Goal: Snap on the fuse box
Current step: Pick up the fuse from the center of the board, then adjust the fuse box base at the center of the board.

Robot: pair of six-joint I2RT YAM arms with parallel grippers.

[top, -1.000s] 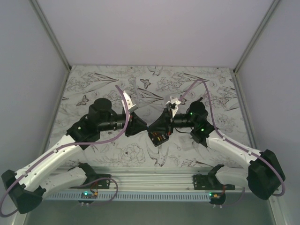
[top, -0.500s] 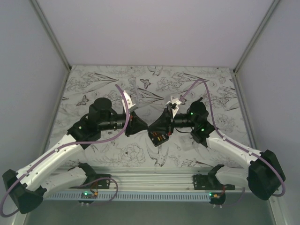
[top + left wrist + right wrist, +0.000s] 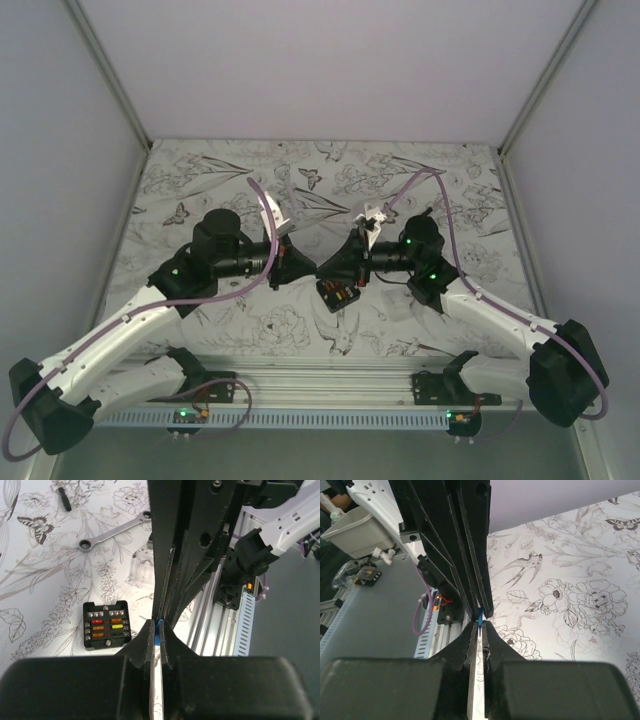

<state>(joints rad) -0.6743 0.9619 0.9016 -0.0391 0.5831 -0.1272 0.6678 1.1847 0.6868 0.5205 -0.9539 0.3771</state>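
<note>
The fuse box lies on the flower-printed table, a black square box with red, orange and yellow fuses showing. Just above and behind it my two grippers meet tip to tip in the air. My left gripper is shut on a small thin blue piece at its tips. From the other side, my right gripper has the same blue piece between its fingertips, with only a sliver of gap. Neither gripper touches the fuse box.
A metal ratchet wrench, a short black stick and a clear plastic cover lie on the table beyond the fuse box. The aluminium rail runs along the near edge. A pale bin stands off the table.
The left arm has shifted slightly right. Both grippers remain tip to tip above the fuse box, which has not moved.
</note>
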